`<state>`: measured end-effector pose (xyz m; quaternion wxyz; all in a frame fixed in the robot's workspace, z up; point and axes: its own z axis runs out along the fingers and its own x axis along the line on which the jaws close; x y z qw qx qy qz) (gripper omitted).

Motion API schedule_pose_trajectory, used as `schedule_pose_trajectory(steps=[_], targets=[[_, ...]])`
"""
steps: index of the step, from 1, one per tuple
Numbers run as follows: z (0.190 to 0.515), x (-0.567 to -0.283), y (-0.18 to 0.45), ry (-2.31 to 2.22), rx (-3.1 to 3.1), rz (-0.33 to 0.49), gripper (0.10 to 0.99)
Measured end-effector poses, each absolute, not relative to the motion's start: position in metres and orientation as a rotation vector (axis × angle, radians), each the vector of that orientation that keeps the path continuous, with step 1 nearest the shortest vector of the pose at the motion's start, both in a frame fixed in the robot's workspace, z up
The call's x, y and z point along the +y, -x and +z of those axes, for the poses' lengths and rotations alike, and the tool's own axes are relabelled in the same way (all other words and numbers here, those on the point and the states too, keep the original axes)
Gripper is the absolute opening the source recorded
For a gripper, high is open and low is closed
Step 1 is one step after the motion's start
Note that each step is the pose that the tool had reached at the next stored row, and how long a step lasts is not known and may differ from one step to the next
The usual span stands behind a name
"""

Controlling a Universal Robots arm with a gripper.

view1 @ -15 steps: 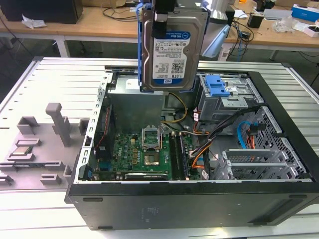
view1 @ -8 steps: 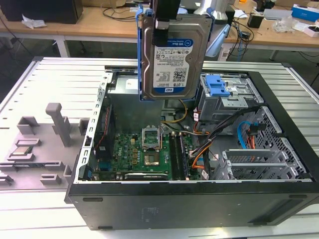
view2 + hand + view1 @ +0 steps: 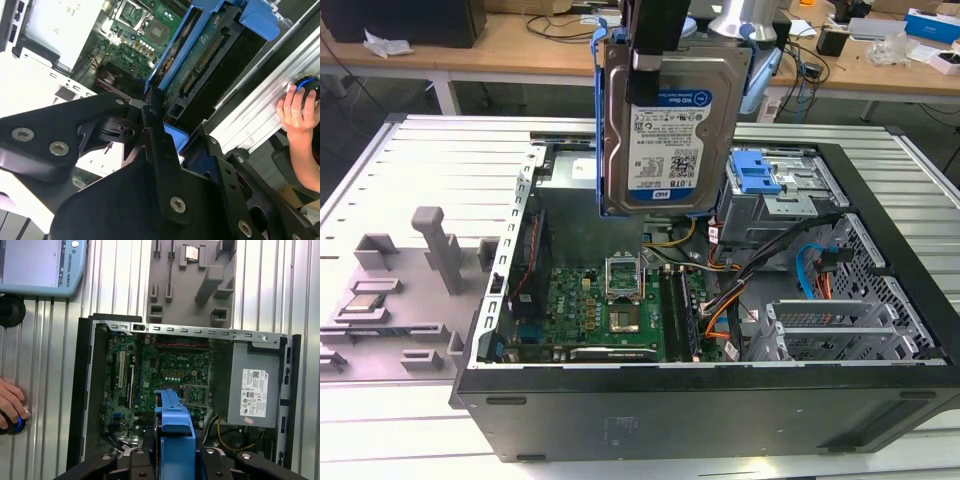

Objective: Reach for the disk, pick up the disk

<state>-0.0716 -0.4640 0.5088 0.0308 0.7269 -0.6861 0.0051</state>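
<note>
Silver disk [image 3: 665,130] | clamped in end effector [image 3: 648,58]; upright above computer case [image 3: 700,410]

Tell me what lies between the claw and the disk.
Nothing. In the exterior view the claw is shut on the disk, holding it upright above the open computer case.

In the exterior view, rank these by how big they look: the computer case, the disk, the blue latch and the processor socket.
1. computer case
2. disk, though it is lifted above the case and likely nearer the camera, which inflates it
3. blue latch and processor socket: they look about alike, so unranked
</note>
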Motion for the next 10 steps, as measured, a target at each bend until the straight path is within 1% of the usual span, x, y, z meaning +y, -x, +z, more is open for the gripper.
schedule_pose_trajectory(steps=[10], targets=[[0.509, -0.495, 0.072, -2.240, -2.114, 0.016, 0.365]])
